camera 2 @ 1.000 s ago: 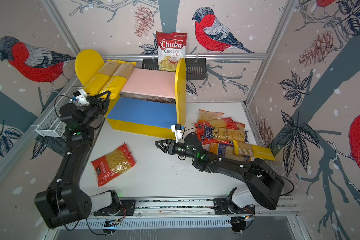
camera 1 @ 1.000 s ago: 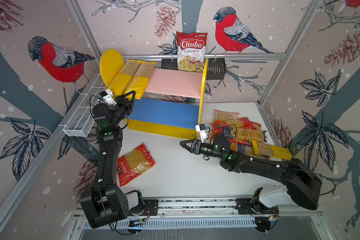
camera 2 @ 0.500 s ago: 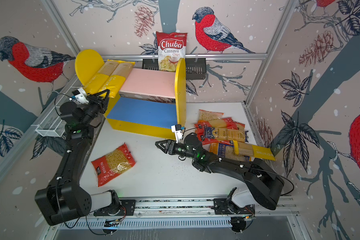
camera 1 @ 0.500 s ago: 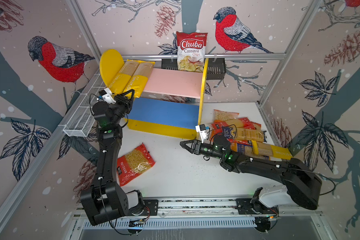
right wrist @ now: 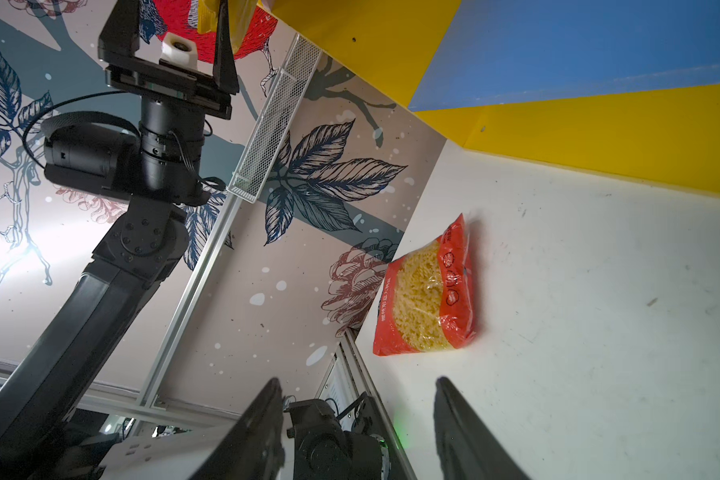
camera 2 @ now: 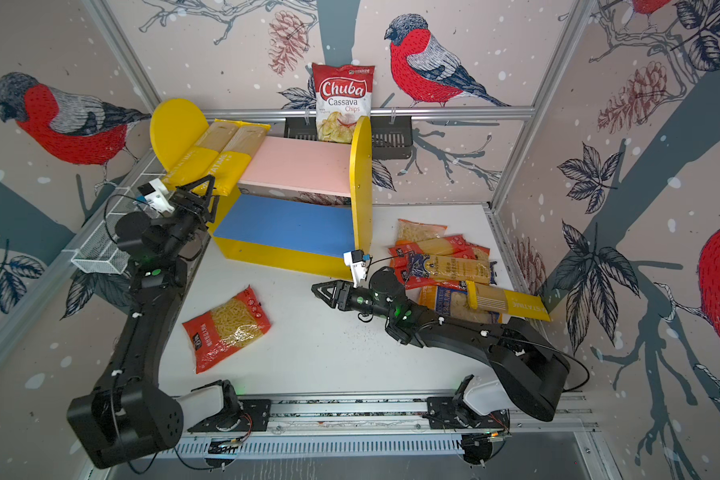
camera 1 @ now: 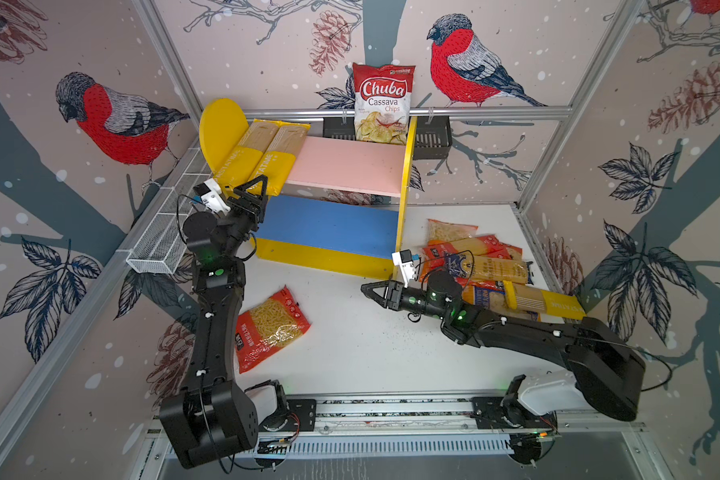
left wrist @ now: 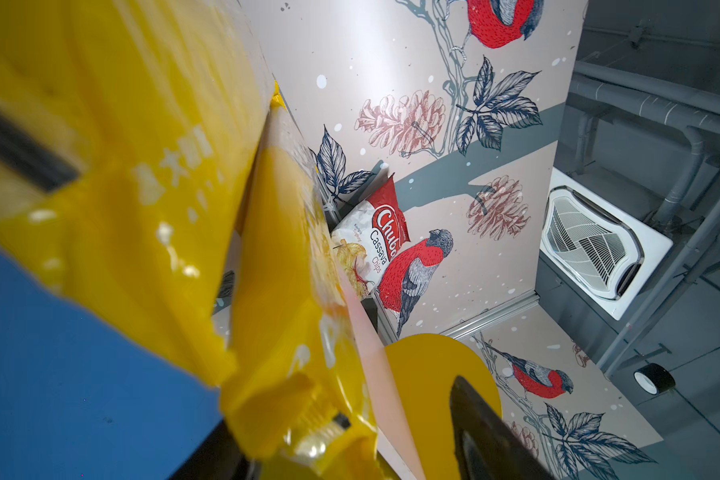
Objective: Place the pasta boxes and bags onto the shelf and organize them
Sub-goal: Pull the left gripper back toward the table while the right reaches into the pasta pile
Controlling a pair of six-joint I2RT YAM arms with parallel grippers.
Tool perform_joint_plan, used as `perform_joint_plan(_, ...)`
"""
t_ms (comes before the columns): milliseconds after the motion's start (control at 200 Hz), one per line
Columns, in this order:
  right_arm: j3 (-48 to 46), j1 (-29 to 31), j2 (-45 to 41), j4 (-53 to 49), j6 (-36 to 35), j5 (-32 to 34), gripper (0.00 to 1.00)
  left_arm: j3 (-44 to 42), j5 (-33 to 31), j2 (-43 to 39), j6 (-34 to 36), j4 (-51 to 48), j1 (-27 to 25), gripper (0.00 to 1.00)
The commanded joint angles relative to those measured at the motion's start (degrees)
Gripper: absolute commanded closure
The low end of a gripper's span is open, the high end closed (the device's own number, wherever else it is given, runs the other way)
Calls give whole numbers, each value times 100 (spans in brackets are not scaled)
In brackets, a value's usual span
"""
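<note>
The shelf has a pink upper board (camera 1: 350, 166) and a blue lower board (camera 1: 329, 224) between yellow side panels. Two long yellow spaghetti packs (camera 1: 246, 151) (camera 1: 279, 158) lie side by side at the left of the pink board, their near ends sticking out over its edge. My left gripper (camera 1: 252, 189) (camera 2: 198, 189) is open at those ends. In the left wrist view a yellow pack's end (left wrist: 292, 374) lies loose between the spread jaws. My right gripper (camera 1: 368, 291) (camera 2: 319, 289) hangs open and empty over the table. A red macaroni bag (camera 1: 271, 328) (right wrist: 427, 299) lies alone on the table.
Several pasta packs (camera 1: 483, 266) lie piled at the right of the table, a long yellow one (camera 1: 545, 301) nearest the right arm. A Chuba chips bag (camera 1: 383, 104) stands in a black basket (camera 1: 431, 137) behind the shelf. A white wire basket (camera 1: 163, 237) hangs on the left wall.
My left gripper's jaws have spread wide and let go of the yellow pack's end. The right arm has not moved.
</note>
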Motion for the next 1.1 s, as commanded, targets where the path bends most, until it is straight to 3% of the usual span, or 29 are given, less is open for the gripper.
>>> perform_joint_plan(0,-49,11,3,204,-9,88,42,-225,63,-339,473,152,-94,20)
perform_joint_plan(310,-165,-75,-57,156,-120,245,42,-1873,-593,-2230,2076,-511,-1112,22)
perform_joint_plan(450,-214,-267,-207,-107,-269,397,42,-2819,-1687,-3265,2766,-805,-2236,23)
perform_joint_plan(595,-319,-506,-337,-522,-376,539,42,-3602,-2600,-3741,3015,-873,-3286,23)
perform_joint_plan(690,-307,-612,-526,-1201,-622,862,42,-4085,-3106,-3772,3012,-565,-3990,24)
perform_joint_plan(861,-9,-1026,-812,-3280,-1234,1791,42,-4697,-3945,-3334,3077,209,-5269,24)
perform_joint_plan(1096,381,-1836,-1522,-5476,-2105,2975,42,-4645,-4834,-2065,3677,1007,-6744,24)
